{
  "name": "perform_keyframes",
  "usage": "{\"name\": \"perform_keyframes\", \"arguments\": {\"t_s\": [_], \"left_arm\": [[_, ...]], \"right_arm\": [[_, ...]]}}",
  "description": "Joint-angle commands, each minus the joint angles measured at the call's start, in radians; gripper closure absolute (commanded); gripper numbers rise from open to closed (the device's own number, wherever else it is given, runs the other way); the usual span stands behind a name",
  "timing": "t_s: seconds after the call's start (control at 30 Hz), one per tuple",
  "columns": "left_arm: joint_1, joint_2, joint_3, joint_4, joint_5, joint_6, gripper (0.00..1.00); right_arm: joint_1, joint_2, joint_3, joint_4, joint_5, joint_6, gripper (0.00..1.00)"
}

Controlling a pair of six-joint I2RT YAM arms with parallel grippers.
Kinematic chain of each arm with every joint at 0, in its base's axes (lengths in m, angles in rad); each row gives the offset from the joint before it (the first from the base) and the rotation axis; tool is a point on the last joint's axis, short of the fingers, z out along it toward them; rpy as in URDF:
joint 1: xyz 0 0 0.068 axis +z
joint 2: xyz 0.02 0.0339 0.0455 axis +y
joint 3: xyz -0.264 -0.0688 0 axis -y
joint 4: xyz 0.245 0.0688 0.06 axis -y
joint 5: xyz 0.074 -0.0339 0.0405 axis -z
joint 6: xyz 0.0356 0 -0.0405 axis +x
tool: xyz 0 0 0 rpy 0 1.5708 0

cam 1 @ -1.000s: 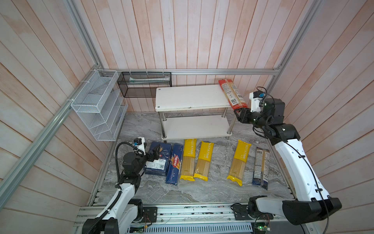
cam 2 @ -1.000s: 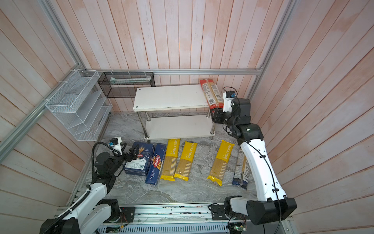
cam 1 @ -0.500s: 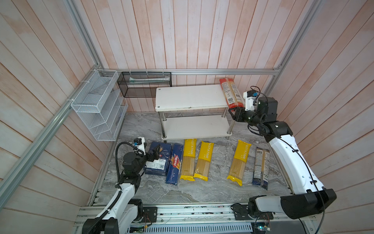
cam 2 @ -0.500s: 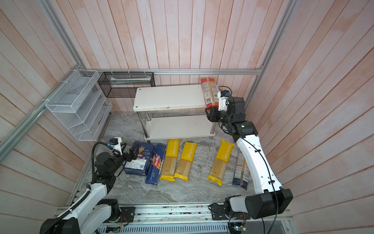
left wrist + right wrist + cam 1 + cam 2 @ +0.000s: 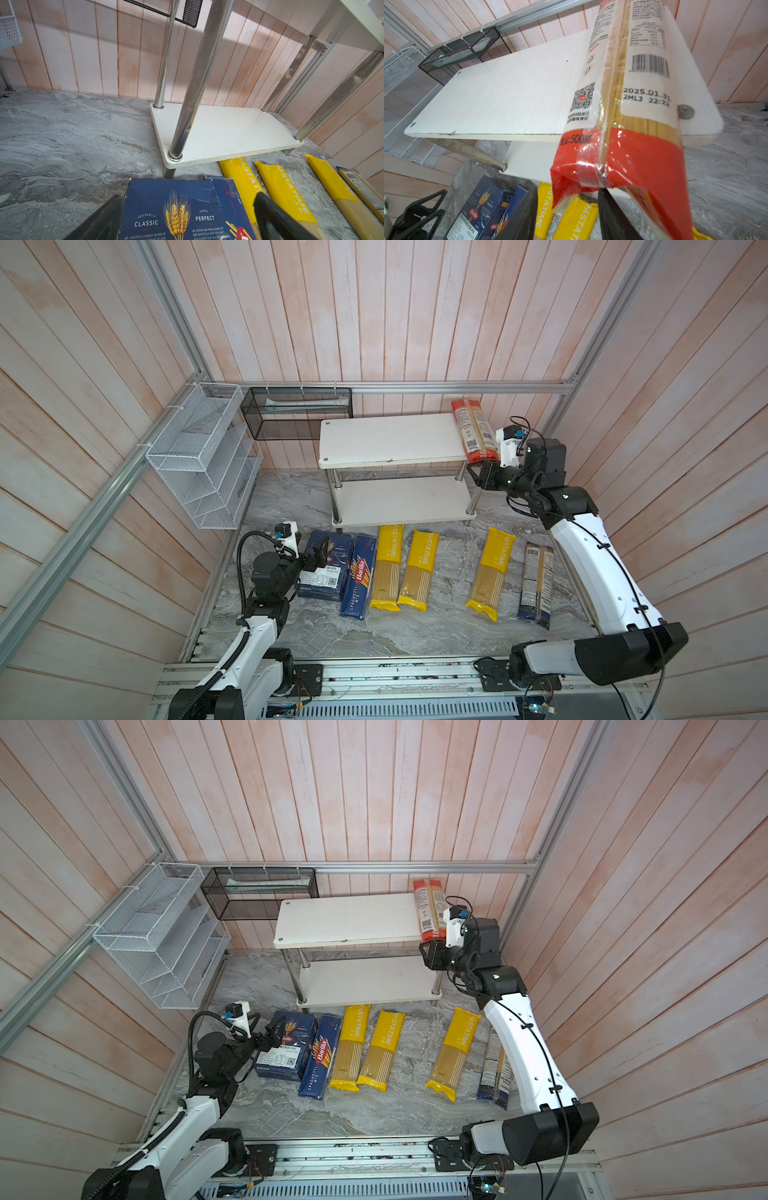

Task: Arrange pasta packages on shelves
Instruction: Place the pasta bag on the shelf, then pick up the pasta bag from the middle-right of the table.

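The red-ended bag (image 5: pixel 473 431) (image 5: pixel 623 104) lies along the right end of the top board of the shelves (image 5: pixel 390 439), its red end hanging past the front edge. My right gripper (image 5: pixel 478 475) (image 5: pixel 568 193) is part open at that end. The lower board (image 5: pixel 399 502) is bare. In front of the shelves, on the floor, lie the wide Barilla box (image 5: pixel 328 572) (image 5: pixel 176 212), the Barilla pack (image 5: pixel 357 576), three yellow bags (image 5: pixel 386 568) and the dark-ended clear bag (image 5: pixel 536 585). My left gripper (image 5: pixel 320 553) (image 5: pixel 187 196) hangs open over the box's far end.
A white wire-mesh organizer (image 5: pixel 203 456) hangs on the left wall, and a black mesh basket (image 5: pixel 297 412) hangs on the back rail beside the shelves. Chrome posts (image 5: pixel 187 104) join the boards. Wooden walls close in on three sides.
My right gripper has moved left toward the shelves and turned the red-ended bag from a slant to lie along the top board's right end. The left arm has not moved.
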Motion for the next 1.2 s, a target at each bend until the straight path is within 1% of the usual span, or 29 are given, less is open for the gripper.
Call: {"name": "perform_keyframes", "arguments": {"t_s": [0.0,0.23,0.27,0.4,0.53,0.63,0.83,0.97,1.07,1.17], "left_arm": [[-0.003,-0.007,-0.015,0.011,-0.002,0.001,0.00],[-0.002,-0.004,-0.013,0.011,-0.004,0.000,0.00],[-0.003,-0.005,-0.013,0.011,-0.002,0.001,0.00],[-0.002,-0.004,-0.013,0.011,-0.003,0.001,0.00],[-0.002,-0.004,-0.013,0.011,-0.004,0.000,0.00],[-0.002,-0.006,-0.014,0.011,-0.003,0.000,0.00],[-0.002,-0.010,-0.015,0.011,-0.003,0.001,0.00],[-0.002,-0.008,-0.014,0.011,-0.002,0.001,0.00],[-0.002,-0.005,-0.013,0.010,0.001,0.002,0.00],[-0.002,0.000,-0.010,0.011,0.003,0.002,0.00]], "right_arm": [[0.012,-0.020,0.038,-0.031,0.004,-0.023,0.51],[0.046,-0.078,-0.043,-0.019,0.034,-0.064,0.51],[0.063,-0.087,-0.057,-0.014,0.040,-0.087,0.51],[0.165,-0.111,-0.101,-0.025,0.137,-0.168,0.51],[0.225,-0.118,-0.159,-0.054,0.160,-0.176,0.50],[0.242,-0.147,-0.257,-0.028,0.204,-0.151,0.49],[0.255,-0.209,-0.462,0.006,0.233,-0.071,0.49],[0.255,-0.264,-0.612,0.061,0.308,0.009,0.49],[0.253,-0.278,-0.675,0.068,0.400,0.058,0.48],[0.231,-0.286,-0.729,0.089,0.429,0.106,0.48]]}}
